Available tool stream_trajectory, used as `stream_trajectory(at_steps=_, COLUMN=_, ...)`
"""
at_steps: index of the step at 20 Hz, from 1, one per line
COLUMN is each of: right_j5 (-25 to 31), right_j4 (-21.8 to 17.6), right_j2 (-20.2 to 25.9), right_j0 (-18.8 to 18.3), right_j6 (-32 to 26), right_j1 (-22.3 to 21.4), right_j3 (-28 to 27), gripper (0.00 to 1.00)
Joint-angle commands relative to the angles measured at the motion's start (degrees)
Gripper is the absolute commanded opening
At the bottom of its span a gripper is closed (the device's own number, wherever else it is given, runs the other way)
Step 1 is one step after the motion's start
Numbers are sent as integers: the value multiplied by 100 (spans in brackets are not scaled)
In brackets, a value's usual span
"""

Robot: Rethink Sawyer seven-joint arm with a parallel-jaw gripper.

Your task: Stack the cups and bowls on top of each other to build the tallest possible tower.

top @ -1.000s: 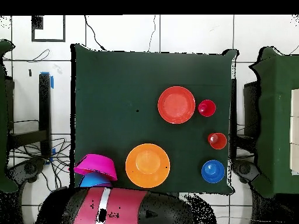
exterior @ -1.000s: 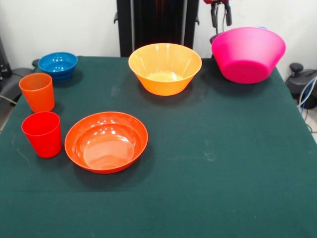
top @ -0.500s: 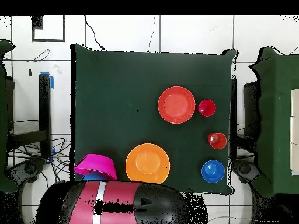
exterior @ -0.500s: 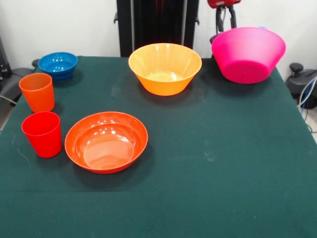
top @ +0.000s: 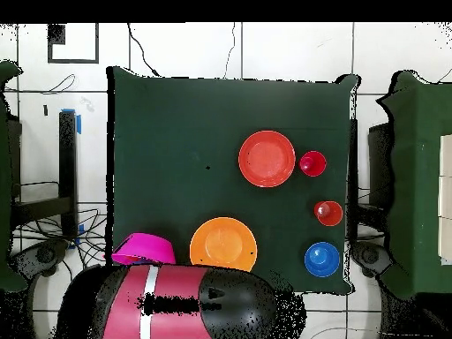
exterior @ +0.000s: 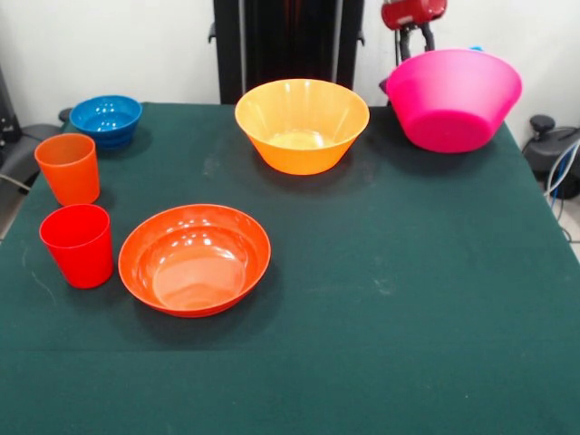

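The large pink bowl (exterior: 453, 98) stands tilted at the far right corner of the table, with a sliver of blue showing above its far rim. In the overhead view the pink bowl (top: 141, 249) is partly under the arm (top: 177, 305). My gripper (exterior: 410, 43) comes down just behind the pink bowl's left rim, and its lower part is hidden by the bowl. The yellow-orange bowl (exterior: 302, 122) (top: 223, 244) stands left of it. A shallow red-orange bowl (exterior: 194, 260) (top: 267, 159), a red cup (exterior: 78, 245) (top: 312, 163), an orange cup (exterior: 68, 168) (top: 328, 213) and a blue bowl (exterior: 106, 118) (top: 322, 259) stand apart on the left.
The green table cloth (exterior: 408, 272) runs bare from the middle to the right and near edges. The robot's black pedestal (exterior: 288, 41) stands behind the yellow-orange bowl. Cables and dark gear (exterior: 555, 145) lie off the table's right side.
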Motion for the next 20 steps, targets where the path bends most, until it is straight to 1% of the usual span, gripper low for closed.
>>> stream_trajectory(at_steps=1, right_j5=-338, right_j4=735, right_j2=664, right_j0=212, right_j6=1271, right_j1=341, right_j3=-1229, gripper=100)
stream_trajectory(at_steps=7, right_j5=-417, right_j4=785, right_j2=705, right_j0=183, right_j6=1262, right_j1=466, right_j3=-1519, gripper=100)
stream_trajectory(at_steps=10, right_j5=-437, right_j4=641, right_j2=681, right_j0=83, right_j6=1273, right_j1=435, right_j3=-1430, gripper=100)
stream_trajectory(at_steps=16, right_j5=-361, right_j4=565, right_j2=671, right_j0=41, right_j6=1229, right_j1=351, right_j3=-1284, gripper=100)
stream_trajectory(at_steps=18, right_j5=-284, right_j4=471, right_j2=632, right_j0=-45, right_j6=1183, right_j1=280, right_j3=-1197, gripper=100)
stream_trajectory(at_steps=20, right_j5=-305, right_j4=790, right_j2=568, right_j0=88, right_j6=1149, right_j1=209, right_j3=-1086, gripper=100)
